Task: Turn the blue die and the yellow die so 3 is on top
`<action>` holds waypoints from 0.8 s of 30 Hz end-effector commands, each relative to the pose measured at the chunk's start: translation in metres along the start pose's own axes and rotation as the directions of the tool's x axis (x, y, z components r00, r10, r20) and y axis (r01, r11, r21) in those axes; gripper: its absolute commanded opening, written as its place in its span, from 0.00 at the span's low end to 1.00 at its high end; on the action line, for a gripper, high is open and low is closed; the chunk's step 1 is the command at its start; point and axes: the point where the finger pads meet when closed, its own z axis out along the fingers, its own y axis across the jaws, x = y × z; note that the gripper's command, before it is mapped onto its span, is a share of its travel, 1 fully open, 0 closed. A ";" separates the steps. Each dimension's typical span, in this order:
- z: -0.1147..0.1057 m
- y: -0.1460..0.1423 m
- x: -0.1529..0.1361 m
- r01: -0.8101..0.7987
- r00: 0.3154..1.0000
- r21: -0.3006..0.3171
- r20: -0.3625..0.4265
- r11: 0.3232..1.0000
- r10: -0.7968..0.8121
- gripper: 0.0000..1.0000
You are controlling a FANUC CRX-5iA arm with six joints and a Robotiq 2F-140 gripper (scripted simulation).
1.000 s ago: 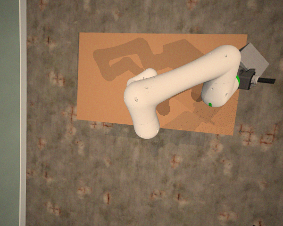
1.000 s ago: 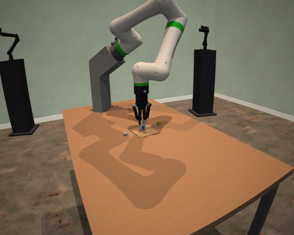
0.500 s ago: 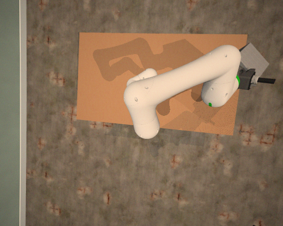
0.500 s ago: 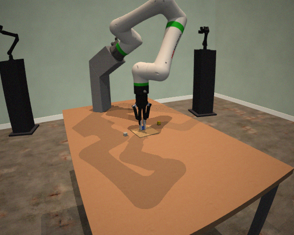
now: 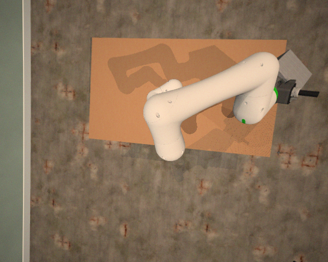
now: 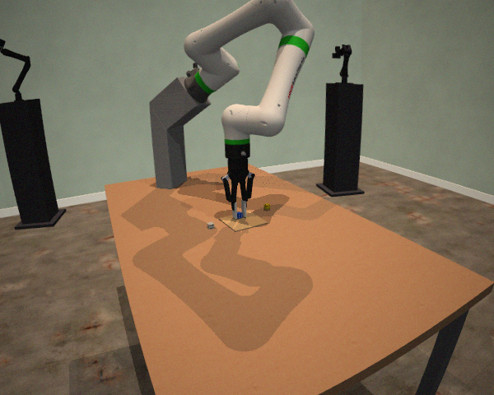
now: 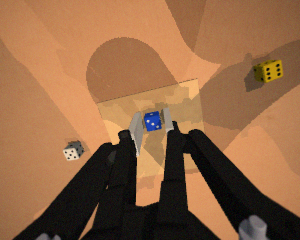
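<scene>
The blue die (image 7: 151,121) lies on the small tan mat (image 7: 185,107), its top face showing three white pips in a diagonal. My gripper (image 7: 153,119) points straight down over it, one finger on each side of the die. The fingers stand slightly apart from the die, with a small gap on the left. In the exterior view the fingertips (image 6: 239,214) reach down to the mat (image 6: 244,221) around the blue die (image 6: 239,215). The yellow die (image 7: 269,71) lies off the mat to the right, also visible in the exterior view (image 6: 267,206). The white die (image 7: 72,151) lies off the mat to the left. The arm hides all dice in the overhead view.
The grey robot pedestal (image 6: 168,127) stands at the table's far edge behind the mat. Two black camera stands (image 6: 25,157) (image 6: 342,136) stand on the floor beside the table.
</scene>
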 end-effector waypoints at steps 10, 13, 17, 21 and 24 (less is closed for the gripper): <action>-0.002 0.000 0.000 0.000 1.000 0.000 0.000 1.000 0.000 0.21; -0.008 0.000 0.000 0.000 1.000 0.000 0.000 1.000 0.000 0.21; -0.023 0.000 0.000 0.000 1.000 0.000 0.000 1.000 0.000 0.21; -0.045 0.000 0.000 0.000 1.000 0.000 0.000 1.000 0.000 0.21; -0.050 0.000 0.000 0.000 1.000 0.000 0.000 1.000 0.000 0.21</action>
